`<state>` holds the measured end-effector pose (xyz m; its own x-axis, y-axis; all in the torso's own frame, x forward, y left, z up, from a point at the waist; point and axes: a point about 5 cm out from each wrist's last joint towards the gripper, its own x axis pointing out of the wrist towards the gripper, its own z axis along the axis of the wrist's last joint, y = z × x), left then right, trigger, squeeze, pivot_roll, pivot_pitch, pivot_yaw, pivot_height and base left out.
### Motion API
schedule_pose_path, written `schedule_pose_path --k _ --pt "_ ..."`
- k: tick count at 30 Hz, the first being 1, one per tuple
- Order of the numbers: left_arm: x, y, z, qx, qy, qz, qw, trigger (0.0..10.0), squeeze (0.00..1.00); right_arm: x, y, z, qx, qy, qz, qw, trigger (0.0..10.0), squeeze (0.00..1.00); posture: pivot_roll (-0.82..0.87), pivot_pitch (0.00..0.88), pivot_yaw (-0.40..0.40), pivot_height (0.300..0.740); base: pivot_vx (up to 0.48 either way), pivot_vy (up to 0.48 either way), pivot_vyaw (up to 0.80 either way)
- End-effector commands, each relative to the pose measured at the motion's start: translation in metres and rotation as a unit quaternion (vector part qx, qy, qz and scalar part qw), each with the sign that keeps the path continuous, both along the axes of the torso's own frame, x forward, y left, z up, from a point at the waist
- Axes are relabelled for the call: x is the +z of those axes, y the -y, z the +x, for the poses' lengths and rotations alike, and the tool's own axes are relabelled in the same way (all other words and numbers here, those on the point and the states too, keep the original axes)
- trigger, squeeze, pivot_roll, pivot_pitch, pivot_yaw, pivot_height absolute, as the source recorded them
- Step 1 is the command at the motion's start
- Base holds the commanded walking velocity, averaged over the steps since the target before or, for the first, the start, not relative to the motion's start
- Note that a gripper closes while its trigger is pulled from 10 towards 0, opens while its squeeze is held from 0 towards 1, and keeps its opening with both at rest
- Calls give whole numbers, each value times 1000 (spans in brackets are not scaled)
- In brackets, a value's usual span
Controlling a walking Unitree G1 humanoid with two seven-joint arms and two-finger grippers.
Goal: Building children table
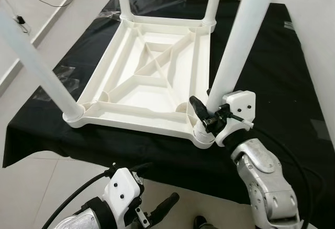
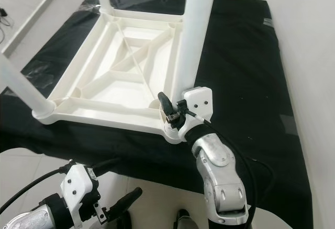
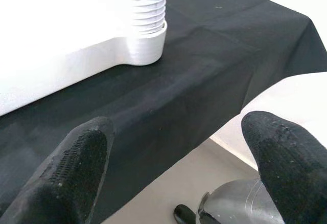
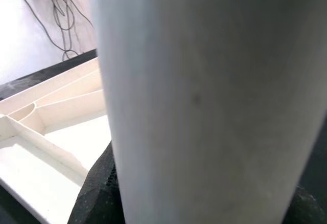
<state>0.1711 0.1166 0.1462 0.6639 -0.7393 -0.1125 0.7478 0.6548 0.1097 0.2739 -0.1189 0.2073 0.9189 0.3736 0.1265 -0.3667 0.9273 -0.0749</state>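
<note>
R gripper (image 1: pixel 205 113) grips upright leg (image 1: pixel 235 56), prob. seated in tabletop (image 1: pixel 152 72).

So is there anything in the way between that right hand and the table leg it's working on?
Nothing visible. The right gripper already has its fingers around the white leg just above the corner socket of the upside-down tabletop. The left gripper hangs low, in front of the black-covered table.
</note>
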Motion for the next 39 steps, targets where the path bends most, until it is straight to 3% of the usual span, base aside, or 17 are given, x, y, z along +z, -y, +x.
schedule_pose_path --k 1,7,11,13,16,17,18,20,21,23,26,28,30,33,34,37,39 --pt "-6 -2 -1 -3 -13 8 1000 10000 0 -37 3 7 -17 -94 -12 995 10000 0 -34 294 27 740 0 0 0" --pt "-5 -5 4 16 1 15 1000 10000 0 -24 6 16 -31 -69 11 997 10000 0 -24 280 22 740 0 0 0" --pt "5 -16 18 64 31 12 997 10000 0 -17 0 17 7 -44 40 998 10000 0 -18 264 21 740 0 0 0" --pt "5 -16 18 64 31 12 997 10000 0 -17 0 17 7 -44 40 998 10000 0 -18 264 21 740 0 0 0" --pt "17 -26 31 94 59 9 994 10000 0 -11 -5 17 45 -21 36 998 10000 0 -16 258 21 740 0 0 0" --pt "31 -32 42 107 85 1 991 10000 0 -8 -8 18 67 -10 28 997 10000 0 -16 249 22 740 0 0 0" --pt "31 -32 42 107 85 1 991 10000 0 -8 -8 18 67 -10 28 997 10000 0 -16 249 22 740 0 0 0" --pt "64 -40 61 114 139 -20 984 10000 0 -6 -10 22 85 3 8 996 10000 0 -16 231 23 740 0 0 0" --pt "64 -40 61 114 139 -20 984 10000 0 -6 -10 22 85 3 8 996 10000 0 -16 231 23 740 0 0 0" --pt "97 -42 73 108 182 -52 976 10000 0 -6 -10 24 96 12 -9 995 10000 0 -19 223 27 740 0 0 0" --pt "107 -42 76 103 192 -62 974 10000 0 -6 -11 24 102 14 -15 995 10000 0 -19 221 28 740 0 0 0" --pt "139 -31 87 55 210 -126 968 10000 0 -9 -16 21 134 32 -58 989 10000 0 -16 206 31 740 0 0 0" --pt "150 -26 90 35 214 -149 965 10000 0 -10 -18 21 144 37 -73 986 10000 0 -16 206 31 740 0 0 0" --pt "181 -3 100 -84 161 -247 952 10000 0 -11 -26 22 165 49 -76 982 10000 0 -16 187 35 740 0 0 0" --pt "181 -3 100 -84 161 -247 952 10000 0 -11 -26 22 165 49 -76 982 10000 0 -16 187 35 740 0 0 0" --pt "190 8 100 -156 131 -260 944 10000 0 -11 -30 24 170 53 -80 981 10000 0 -16 183 40 740 0 0 0" --pt "195 17 96 -235 120 -225 938 10000 0 -13 -33 27 168 48 -92 980 10000 0 -18 175 43 740 0 0 0"
